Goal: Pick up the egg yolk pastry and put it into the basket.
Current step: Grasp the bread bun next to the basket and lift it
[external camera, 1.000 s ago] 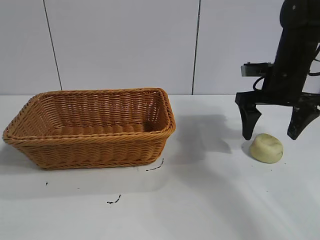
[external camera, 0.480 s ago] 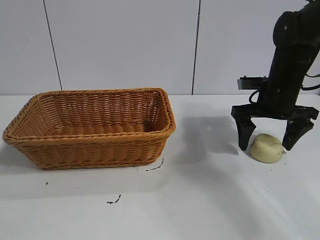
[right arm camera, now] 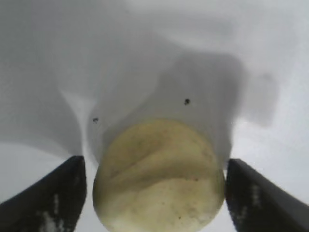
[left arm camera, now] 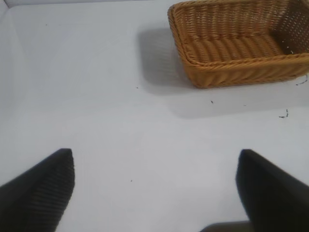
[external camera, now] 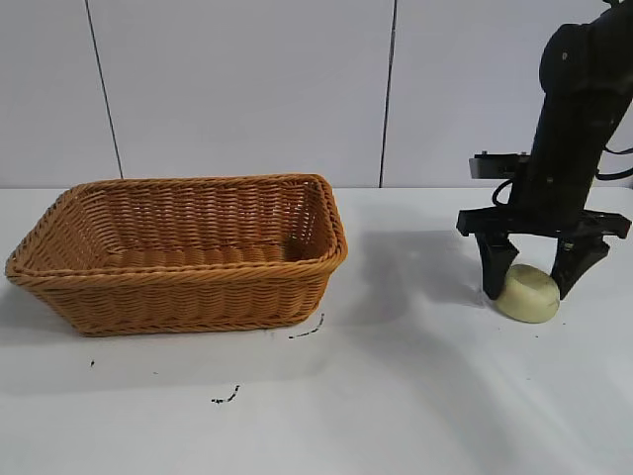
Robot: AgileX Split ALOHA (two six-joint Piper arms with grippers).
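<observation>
The egg yolk pastry [external camera: 528, 294], pale cream-yellow and round, lies on the white table at the right. My right gripper [external camera: 529, 293] points down with one finger on each side of the pastry, tips near the table. In the right wrist view the pastry [right arm camera: 159, 179] fills the space between the fingers of that gripper [right arm camera: 155, 163], with a thin gap on at least one side; the jaws are open. The orange-brown wicker basket [external camera: 198, 297] stands at the left, empty. My left gripper [left arm camera: 157, 154] is open over bare table, far from the basket [left arm camera: 231, 72].
Small dark specks [external camera: 226, 399] mark the table in front of the basket. A white panelled wall stands behind the table. Bare table lies between basket and pastry.
My right gripper has come down from above the pastry and its fingers have drawn in on both sides of it. The pastry and basket have stayed in place.
</observation>
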